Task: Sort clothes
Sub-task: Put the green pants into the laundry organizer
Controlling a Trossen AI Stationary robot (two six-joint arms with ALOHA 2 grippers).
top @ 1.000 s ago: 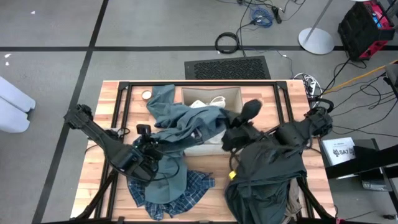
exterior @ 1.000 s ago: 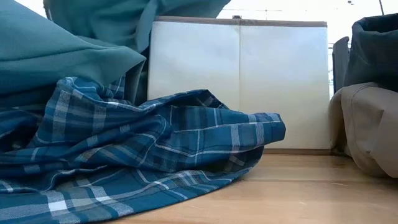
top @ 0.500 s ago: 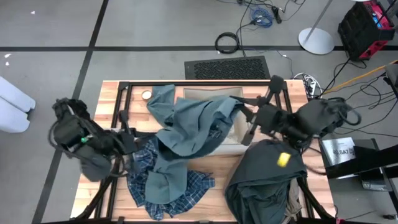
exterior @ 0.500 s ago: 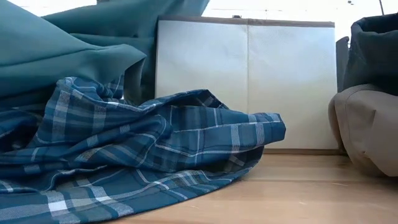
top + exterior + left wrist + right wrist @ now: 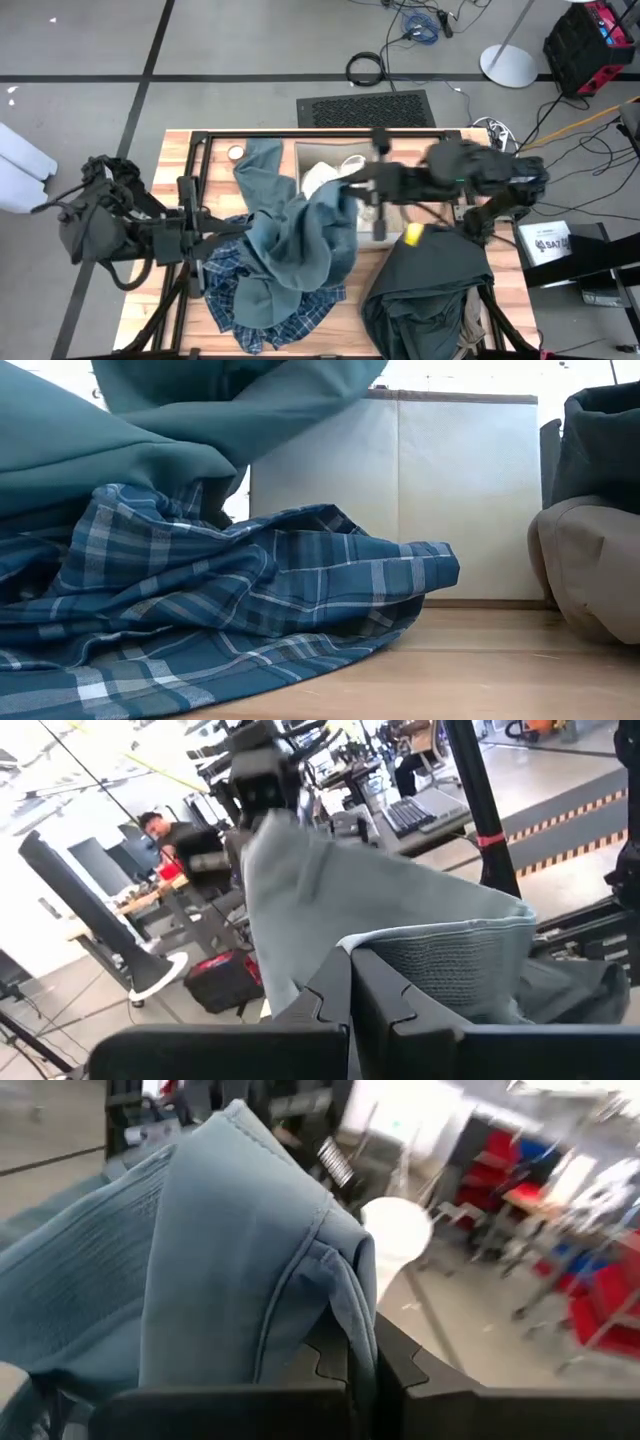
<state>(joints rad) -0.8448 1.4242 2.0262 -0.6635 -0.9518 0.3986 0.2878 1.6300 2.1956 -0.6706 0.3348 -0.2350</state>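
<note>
The wooden table [image 5: 150, 300] carries the clothes. The teal-green garment [image 5: 295, 240] hangs stretched across the table's middle, draped from the far left toward the near centre, and fills the upper left of the low view. The dark grey-green garment [image 5: 430, 290] lies heaped at the near right over the khaki tan garment [image 5: 590, 565]. The blue-and-white plaid garment [image 5: 230, 610] lies flat at the near left, partly under the teal-green one. The beige fabric box [image 5: 450, 500] stands at the far centre with the white garment [image 5: 318, 178] inside. The left gripper [image 5: 350, 985], at the table's left, is fully closed, pinching a fold of the teal-green garment. The right gripper [image 5: 360, 1355], over the box, is likewise closed on another fold.
</note>
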